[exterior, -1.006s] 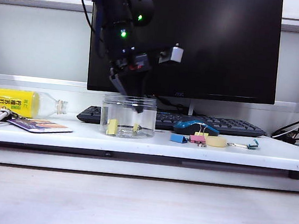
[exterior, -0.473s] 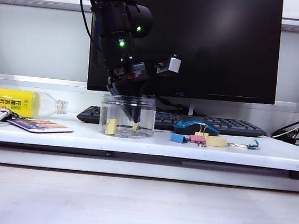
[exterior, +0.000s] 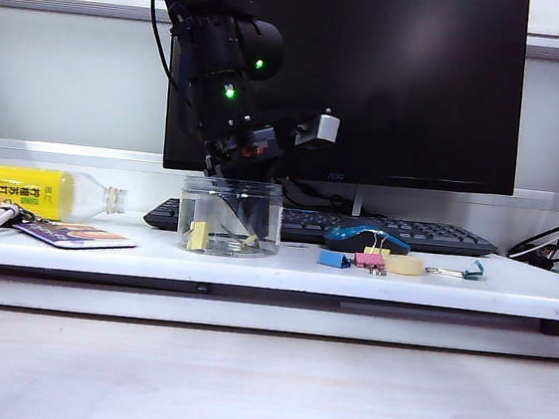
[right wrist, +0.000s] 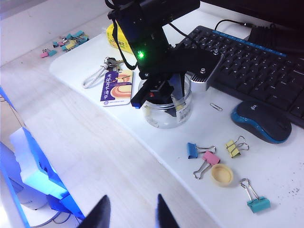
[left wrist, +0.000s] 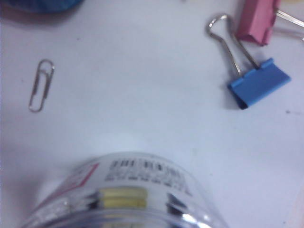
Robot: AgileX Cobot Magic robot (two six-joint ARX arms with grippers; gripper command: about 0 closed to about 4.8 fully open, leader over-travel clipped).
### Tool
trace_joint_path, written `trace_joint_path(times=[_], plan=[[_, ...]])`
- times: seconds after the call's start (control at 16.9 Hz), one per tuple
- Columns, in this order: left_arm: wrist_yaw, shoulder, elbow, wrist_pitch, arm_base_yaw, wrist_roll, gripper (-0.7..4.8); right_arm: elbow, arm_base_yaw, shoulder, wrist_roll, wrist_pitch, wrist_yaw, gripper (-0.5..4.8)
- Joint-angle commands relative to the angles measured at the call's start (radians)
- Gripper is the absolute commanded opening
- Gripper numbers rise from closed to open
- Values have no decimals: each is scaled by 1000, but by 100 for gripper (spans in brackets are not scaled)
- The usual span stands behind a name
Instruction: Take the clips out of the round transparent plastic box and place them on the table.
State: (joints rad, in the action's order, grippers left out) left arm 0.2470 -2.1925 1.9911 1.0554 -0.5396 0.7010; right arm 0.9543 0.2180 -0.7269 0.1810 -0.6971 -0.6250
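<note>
On the desk (exterior: 105, 251), left of centre near its front edge, the round transparent plastic box (exterior: 231, 217) holds my left pincer (exterior: 247, 228), grip unclear, beside pale clips (exterior: 198, 235). I fear dragging the box. Right pincer (right wrist: 129, 213) hangs released off the front edge.

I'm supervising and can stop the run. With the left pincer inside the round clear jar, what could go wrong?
1. The left pincer reaches slanted into the free-standing round transparent plastic box; it may shove or tip it on the white table.
2. The small pale-yellow binder clips sit low by the wall; a grasp could miss.
The right pincer hangs open beyond the table's front edge.
</note>
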Motion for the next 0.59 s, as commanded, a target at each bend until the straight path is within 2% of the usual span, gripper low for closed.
trace_joint_path(times=[0.06,0.24,0.3,0.35,0.41,0.59], plan=[[0,-10,0,4,-1,-3,86,3,1,3,3,16,-6,126],[0,-9,4,7,-1,-10,87,3,1,3,3,17,-6,126],[-1,-9,5,14,-1,-10,118,3,1,3,3,17,-6,126],[-5,-7,5,27,-1,-10,207,3,1,3,3,17,-6,126],[-8,-6,5,29,-1,-10,225,3,1,3,3,17,-6,126],[-26,-6,5,28,-1,-9,225,3,1,3,3,16,-6,126]])
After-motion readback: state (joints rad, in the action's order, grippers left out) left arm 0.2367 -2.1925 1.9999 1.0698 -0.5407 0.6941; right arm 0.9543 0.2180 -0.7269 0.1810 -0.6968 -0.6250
